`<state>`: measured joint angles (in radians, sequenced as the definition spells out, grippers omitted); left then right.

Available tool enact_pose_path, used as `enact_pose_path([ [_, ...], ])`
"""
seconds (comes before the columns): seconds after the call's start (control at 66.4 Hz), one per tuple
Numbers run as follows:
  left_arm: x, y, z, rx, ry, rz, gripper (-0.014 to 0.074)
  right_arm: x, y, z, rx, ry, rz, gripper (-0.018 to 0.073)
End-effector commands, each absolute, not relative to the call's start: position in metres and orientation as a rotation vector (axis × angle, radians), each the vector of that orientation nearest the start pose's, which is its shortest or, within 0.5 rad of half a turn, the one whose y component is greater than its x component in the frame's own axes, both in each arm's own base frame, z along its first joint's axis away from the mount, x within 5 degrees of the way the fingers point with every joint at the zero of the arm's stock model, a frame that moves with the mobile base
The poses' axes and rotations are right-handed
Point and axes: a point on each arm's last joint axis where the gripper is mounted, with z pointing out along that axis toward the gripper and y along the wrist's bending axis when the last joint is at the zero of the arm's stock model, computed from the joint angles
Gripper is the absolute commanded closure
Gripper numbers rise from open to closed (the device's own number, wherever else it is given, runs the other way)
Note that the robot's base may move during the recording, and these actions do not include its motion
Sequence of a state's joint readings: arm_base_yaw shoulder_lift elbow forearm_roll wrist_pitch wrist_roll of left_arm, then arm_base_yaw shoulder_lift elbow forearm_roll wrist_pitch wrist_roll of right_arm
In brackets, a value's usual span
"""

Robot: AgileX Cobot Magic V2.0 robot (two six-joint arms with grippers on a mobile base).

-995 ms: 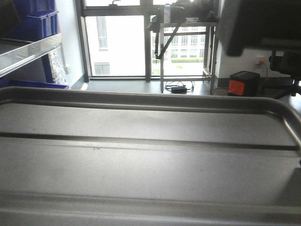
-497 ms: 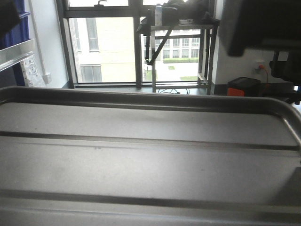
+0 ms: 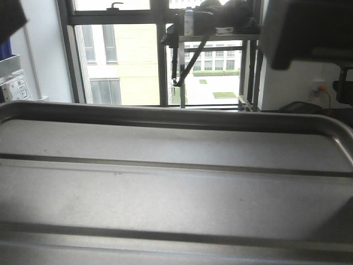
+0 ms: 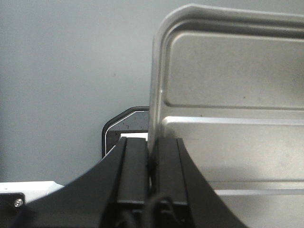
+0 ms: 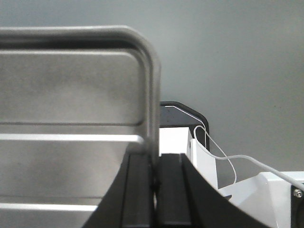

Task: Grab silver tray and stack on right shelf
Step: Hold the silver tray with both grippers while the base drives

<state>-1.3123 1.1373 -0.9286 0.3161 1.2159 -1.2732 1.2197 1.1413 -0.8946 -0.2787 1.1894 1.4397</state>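
Holding the silver tray [image 3: 176,182] between both arms, we have it lying roughly flat close before the front camera. Its base, with two long ridges, fills the lower part of that view, and its far rim runs across below a tall window [image 3: 132,61]. Our left fingers [image 4: 134,175] are closed almost together on the left short rim of the tray [image 4: 228,118], one finger on each side of the rolled edge, near a rounded corner. Our right fingers [image 5: 172,190] pinch the opposite short rim of the tray [image 5: 71,90] in the same way, with only the metal between them. A thin white cable [image 5: 223,159] loops just right of the right fingers. Far beyond the tray, a steel frame [image 3: 182,66] stands by the window.
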Motion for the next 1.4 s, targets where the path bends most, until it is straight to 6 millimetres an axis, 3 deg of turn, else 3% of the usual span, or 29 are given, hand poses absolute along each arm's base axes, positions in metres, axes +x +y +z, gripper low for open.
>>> enact_pose_path([
  [0.0,0.0731,-0.1638,0.3116,0.147,2.764,-0.079,0.0682,0.0888,0.1653,0.3039,0.193,2.762,0.233,0.0501],
  [1.386,0.0736,-0.1637,0.3117,0.148,2.759,-0.077,0.0682,0.0876,0.1606,0.3029,0.207,2.778,0.158,0.0501],
])
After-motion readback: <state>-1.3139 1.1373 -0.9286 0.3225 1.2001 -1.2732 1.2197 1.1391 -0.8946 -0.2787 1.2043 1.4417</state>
